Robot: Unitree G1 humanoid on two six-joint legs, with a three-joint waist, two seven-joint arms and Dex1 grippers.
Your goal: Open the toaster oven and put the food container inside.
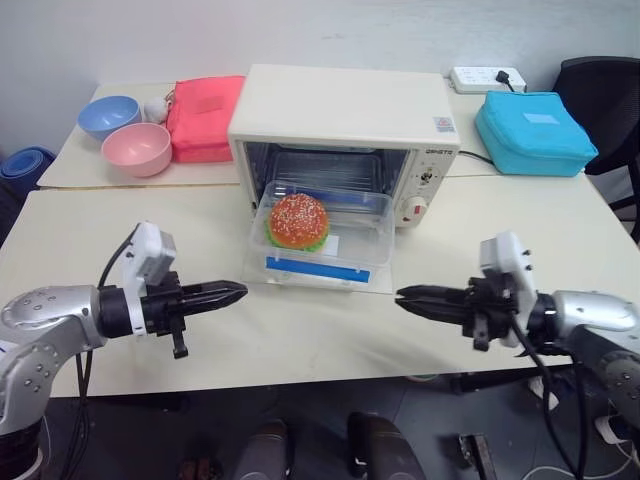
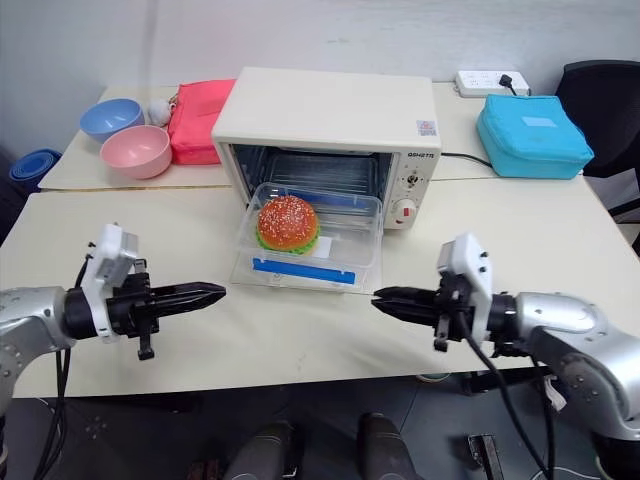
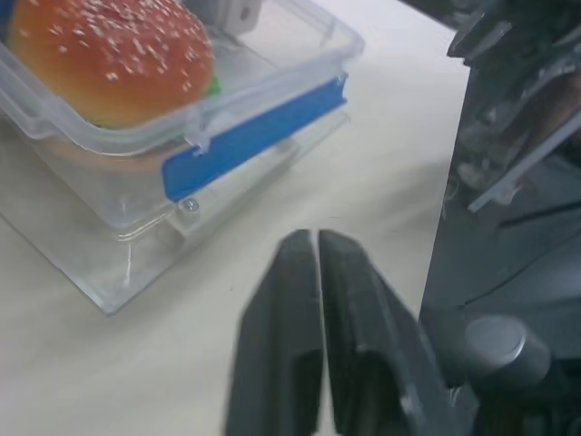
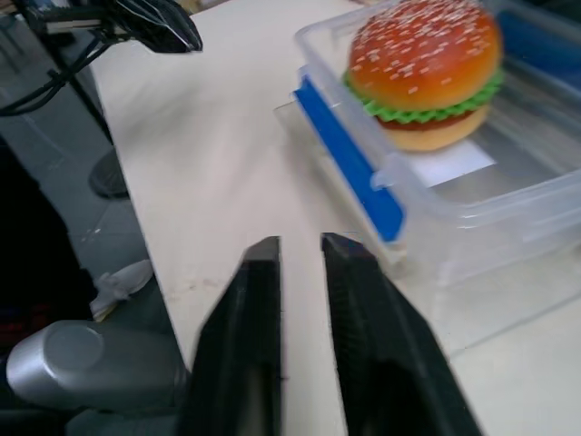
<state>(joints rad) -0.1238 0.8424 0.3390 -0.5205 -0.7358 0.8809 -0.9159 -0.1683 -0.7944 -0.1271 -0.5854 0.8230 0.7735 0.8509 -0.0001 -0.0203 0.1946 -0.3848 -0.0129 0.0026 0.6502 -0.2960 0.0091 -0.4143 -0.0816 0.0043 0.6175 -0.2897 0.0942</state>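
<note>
The cream-white toaster oven (image 1: 340,110) stands at the middle of the table with its glass door (image 1: 300,276) folded down flat. On that door rests the clear food container (image 1: 350,235) with a blue clip and a toy hamburger (image 1: 297,221) inside, its far end at the oven's mouth. My left gripper (image 1: 240,293) is shut and empty, pointing right, just left of the door's front corner. My right gripper (image 1: 400,296) is slightly open and empty too, pointing left, near the door's right front corner. The container (image 3: 245,136) lies ahead of the left fingertips (image 3: 300,245).
A blue bowl (image 1: 108,115), a pink bowl (image 1: 137,148) and a red pouch (image 1: 205,115) sit at the back left. A blue pouch (image 1: 533,132) and a power strip (image 1: 487,78) are at the back right, beside a black chair (image 1: 605,90).
</note>
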